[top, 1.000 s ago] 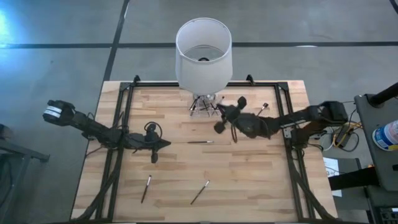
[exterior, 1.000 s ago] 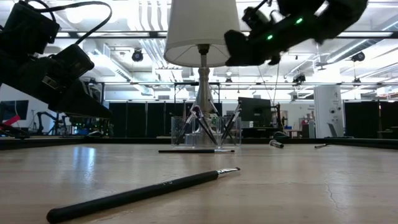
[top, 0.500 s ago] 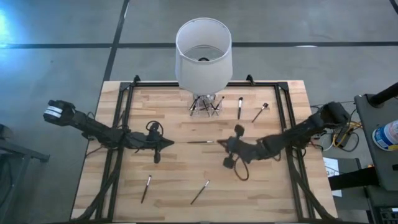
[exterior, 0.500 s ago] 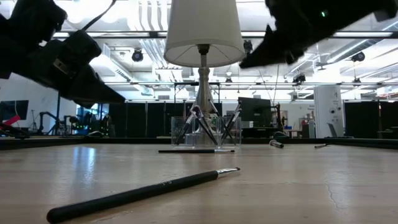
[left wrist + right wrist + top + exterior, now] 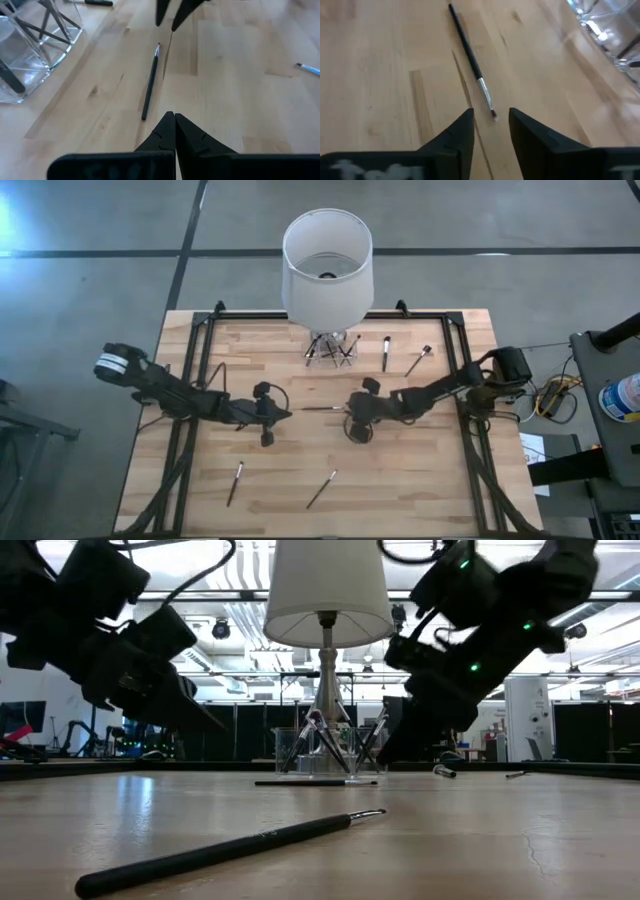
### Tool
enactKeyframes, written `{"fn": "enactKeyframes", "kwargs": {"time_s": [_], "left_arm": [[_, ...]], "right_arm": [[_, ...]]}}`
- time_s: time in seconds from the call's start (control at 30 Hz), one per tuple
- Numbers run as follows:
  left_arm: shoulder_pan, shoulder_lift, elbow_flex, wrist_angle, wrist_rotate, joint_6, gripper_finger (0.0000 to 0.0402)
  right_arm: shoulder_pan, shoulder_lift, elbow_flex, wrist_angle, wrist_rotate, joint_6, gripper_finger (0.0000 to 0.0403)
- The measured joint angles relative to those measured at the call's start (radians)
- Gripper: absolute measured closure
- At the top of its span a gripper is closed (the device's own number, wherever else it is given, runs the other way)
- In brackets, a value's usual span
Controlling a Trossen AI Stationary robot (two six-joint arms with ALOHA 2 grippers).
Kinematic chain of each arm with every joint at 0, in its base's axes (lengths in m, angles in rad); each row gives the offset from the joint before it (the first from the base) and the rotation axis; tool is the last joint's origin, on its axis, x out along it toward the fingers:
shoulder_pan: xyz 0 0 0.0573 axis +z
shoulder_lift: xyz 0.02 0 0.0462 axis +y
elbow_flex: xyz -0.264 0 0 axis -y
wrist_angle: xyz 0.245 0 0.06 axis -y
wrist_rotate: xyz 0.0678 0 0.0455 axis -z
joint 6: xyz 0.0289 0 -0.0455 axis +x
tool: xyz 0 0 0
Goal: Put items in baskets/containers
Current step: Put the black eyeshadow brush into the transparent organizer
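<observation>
Take the white lamp shade (image 5: 328, 268) as your landmark. The clear cup (image 5: 331, 349) sits on the table (image 5: 420, 480) directly under it, partly hidden by the shade from above, several brushes already inside. In front of the cup lies one brush (image 5: 322, 408), flat. Your right gripper (image 5: 490, 122) hangs at its pale tip, fingers parted narrowly, empty. Your left gripper (image 5: 175, 120) faces the brush's dark end, fingers closed together, holding nothing. Two more brushes (image 5: 234, 482) lie well in front, two beside the cup.
</observation>
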Motion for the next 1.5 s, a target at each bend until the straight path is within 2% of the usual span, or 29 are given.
{"fn": "enactKeyframes", "kwargs": {"time_s": [0.1,0.3,0.87,1.07,1.3,1.5], "left_arm": [[0.0,0.026,0.014,0.002,0.0,0.002,0.0402],[0.0,0.034,0.016,0.002,0.0,0.003,0.0402],[0.003,0.063,0.046,-0.001,0.028,-0.016,0.0402],[0.004,0.063,0.066,-0.01,0.029,-0.017,0.0402],[0.004,0.063,0.144,-0.194,0.046,-0.034,0.0399],[0.003,0.063,0.215,-0.275,0.034,-0.026,0.037]], "right_arm": [[-0.037,0.001,0.0,0.004,-0.067,-0.032,0.0272],[-0.063,0.001,-0.001,0.003,-0.071,-0.073,0.0269],[-0.066,0.101,0.017,0.066,-0.083,-0.108,0.0343],[-0.066,0.1,0.027,0.051,-0.107,-0.129,0.0388],[-0.064,0.096,0.068,0.011,-0.108,-0.156,0.0394],[-0.047,0.094,0.163,-0.11,-0.105,-0.178,0.0394]]}}
